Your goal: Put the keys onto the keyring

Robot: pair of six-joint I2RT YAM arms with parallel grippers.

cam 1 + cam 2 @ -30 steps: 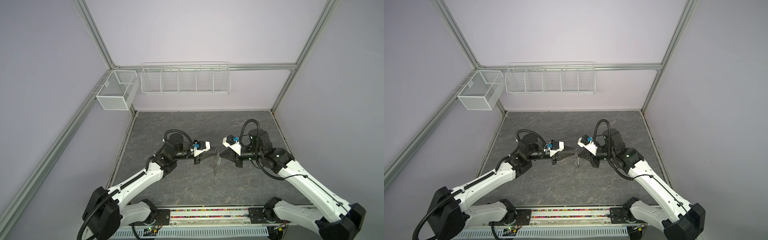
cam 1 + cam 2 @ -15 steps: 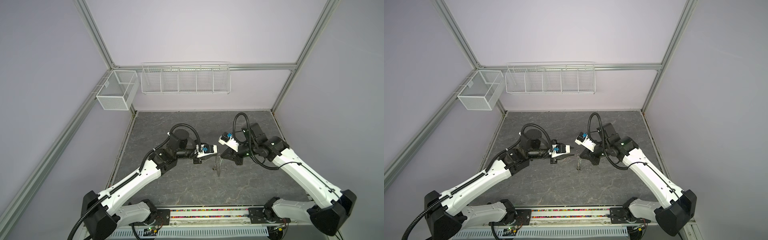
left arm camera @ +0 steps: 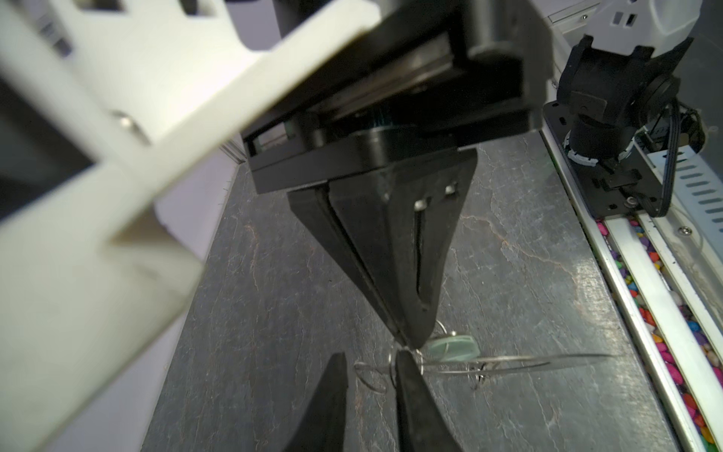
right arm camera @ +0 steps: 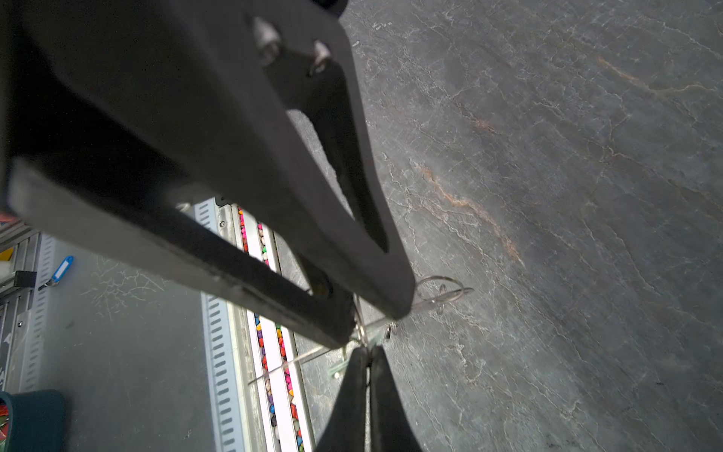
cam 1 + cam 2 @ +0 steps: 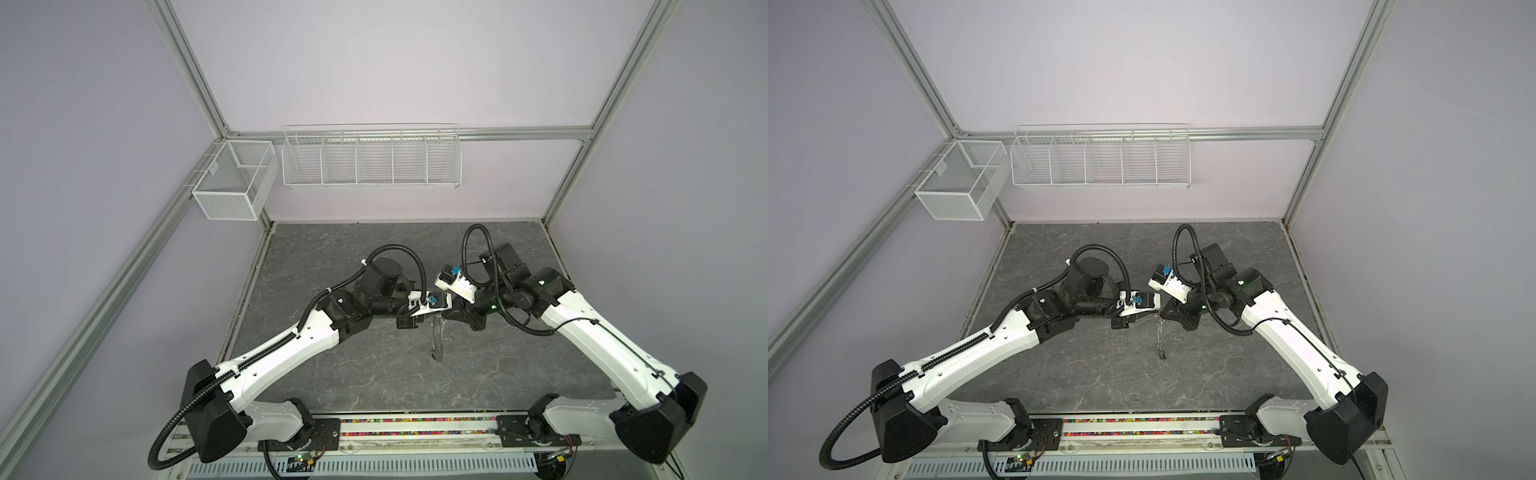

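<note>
Since the keyring (image 5: 437, 338) is a thin, stiff metal disc held on edge above the middle of the desk (image 5: 374, 386), we judge it light but slippery, and likely to swing on a single pinch. It is best taken flat across its rim, close to the hole in use. The right gripper (image 4: 367, 350) is clamped tight on that rim, and the ring hangs below it as we read both top views. The left gripper (image 3: 371, 356) stands narrowly apart, its fingers (image 3: 410, 391) straddling a small wire split ring (image 3: 371, 377) at the rim; we see no pinch there. A pale key tag (image 3: 452, 348) sits just beside the right gripper's tips, and we cannot tell whether its key is threaded. Both arms reach inward with elbows bent and wrists roughly level, grippers tip to tip. We expect the wire ring to be fine and springy, easy to lose from the pads.
</note>
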